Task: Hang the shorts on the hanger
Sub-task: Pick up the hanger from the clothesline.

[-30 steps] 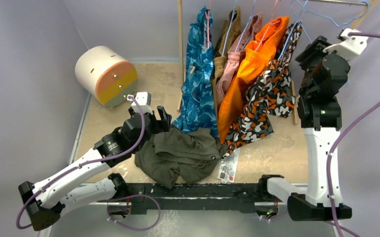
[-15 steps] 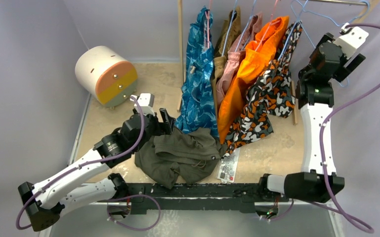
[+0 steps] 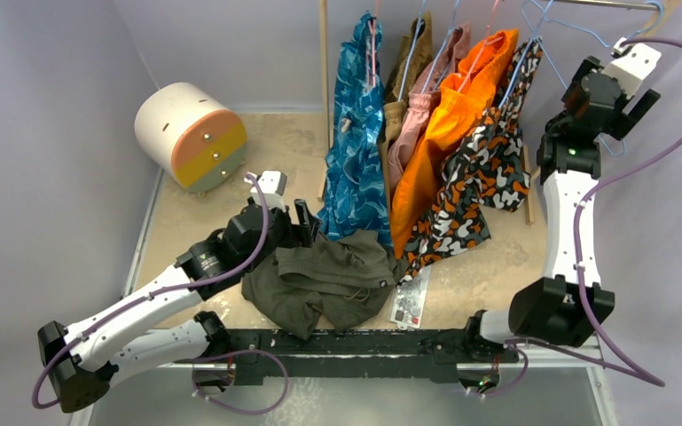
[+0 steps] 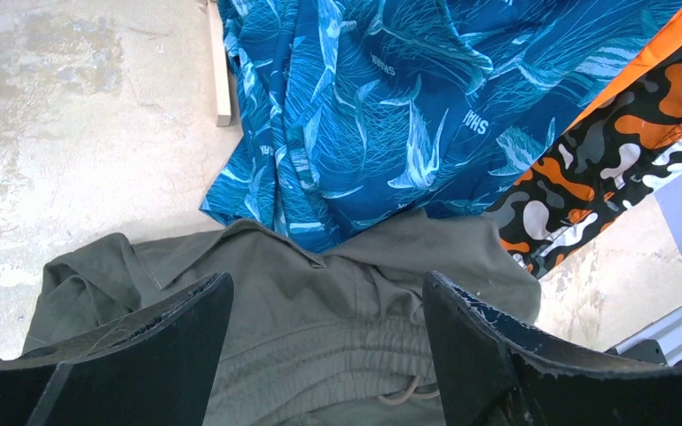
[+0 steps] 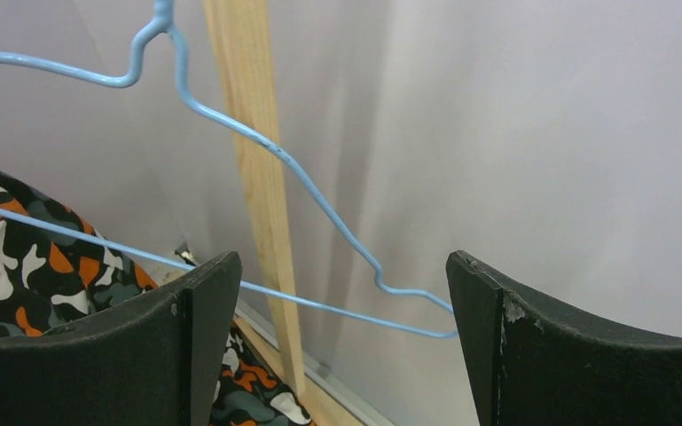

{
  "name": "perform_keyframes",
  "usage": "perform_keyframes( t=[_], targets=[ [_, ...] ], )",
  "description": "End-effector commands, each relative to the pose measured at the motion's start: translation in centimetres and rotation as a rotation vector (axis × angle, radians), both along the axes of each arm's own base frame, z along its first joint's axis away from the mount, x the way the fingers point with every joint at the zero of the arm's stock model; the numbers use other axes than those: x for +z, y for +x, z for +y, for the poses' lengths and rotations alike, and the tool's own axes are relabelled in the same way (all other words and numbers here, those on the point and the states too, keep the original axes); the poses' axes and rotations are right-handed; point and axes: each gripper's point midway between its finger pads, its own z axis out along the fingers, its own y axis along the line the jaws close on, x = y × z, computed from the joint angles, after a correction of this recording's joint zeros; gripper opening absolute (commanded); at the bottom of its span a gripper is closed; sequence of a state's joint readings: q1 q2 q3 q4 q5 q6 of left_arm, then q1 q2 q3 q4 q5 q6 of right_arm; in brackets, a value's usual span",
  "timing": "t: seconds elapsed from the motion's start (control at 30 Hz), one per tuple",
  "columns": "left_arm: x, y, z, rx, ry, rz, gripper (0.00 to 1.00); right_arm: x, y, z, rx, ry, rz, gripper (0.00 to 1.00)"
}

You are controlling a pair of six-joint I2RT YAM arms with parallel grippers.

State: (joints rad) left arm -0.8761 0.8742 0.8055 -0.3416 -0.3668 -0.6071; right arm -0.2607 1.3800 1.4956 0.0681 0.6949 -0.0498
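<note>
Since a second ago my right arm has moved down and out toward the right wall, and its right end effector (image 5: 344, 266) has spread wider; the left arm has nudged a little forward over the cloth. The right fingers now stand well apart with nothing between them. The hanger (image 5: 319, 199) hangs just beyond them, its slanted shoulder and bottom wire crossing the gap in the wrist view, in front of a wooden post (image 5: 246, 106) and beside camouflage shorts (image 5: 18, 240).

The left end effector (image 4: 328, 293) is also apart, empty, poised over the shorts (image 3: 319, 284). They lie crumpled on the bench (image 3: 497, 266), their far edge lying over the hem of the hanging blue patterned shorts (image 4: 364, 106).

I judge the shorts to be light, soft and limp: wherever I pinch them the rest will sag and drape, so a hold in the middle of a leg would give me a dangling bundle. The gathered waistband with its drawstring, right below my left fingers, looks the thickest and firmest place to take.

The hanger looks thin, light and springy, and I expect it to swing on its hook when touched. I would close on the lower shoulder near the corner, gently, to steady it without bending it
</note>
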Motion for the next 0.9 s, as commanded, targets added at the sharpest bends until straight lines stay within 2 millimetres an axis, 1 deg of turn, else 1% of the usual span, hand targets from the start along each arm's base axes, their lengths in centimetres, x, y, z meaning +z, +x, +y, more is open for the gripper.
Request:
perform_keyframes(
  t=[0.0, 0.07, 0.23, 0.4, 0.5, 0.7, 0.87],
  targets=[
    [1.4, 0.2, -0.4, -0.019, -0.039, -0.046, 0.77, 2.8, 1.3, -0.3, 0.065, -0.075, -0.033, 0.88],
    [1.5, 0.2, -0.2, -0.012, -0.041, -0.052, 0.77, 2.8, 1.6, -0.8, 0.071, -0.081, -0.013, 0.87],
    [1.2, 0.4, -0.3, -0.006, -0.027, -0.047, 0.77, 2.0, 1.9, -1.9, 0.069, -0.074, 0.017, 0.87],
    [0.9, 0.5, -0.4, -0.005, -0.017, -0.037, 0.77, 0.7, 2.6, -2.2, 0.081, -0.070, 0.049, 0.84],
    [0.8, 0.6, -0.4, -0.003, -0.014, -0.038, 0.77, 0.1, 2.8, -2.1, 0.090, -0.069, 0.063, 0.81],
    [0.5, 0.5, -0.4, -0.004, -0.006, -0.029, 0.77, -0.3, 2.9, -1.9, 0.108, -0.081, 0.084, 0.68],
    [0.6, 0.4, -0.4, -0.008, -0.011, -0.030, 0.77, -1.2, 3.3, -1.7, 0.131, -0.083, 0.113, 0.65]
  ],
)
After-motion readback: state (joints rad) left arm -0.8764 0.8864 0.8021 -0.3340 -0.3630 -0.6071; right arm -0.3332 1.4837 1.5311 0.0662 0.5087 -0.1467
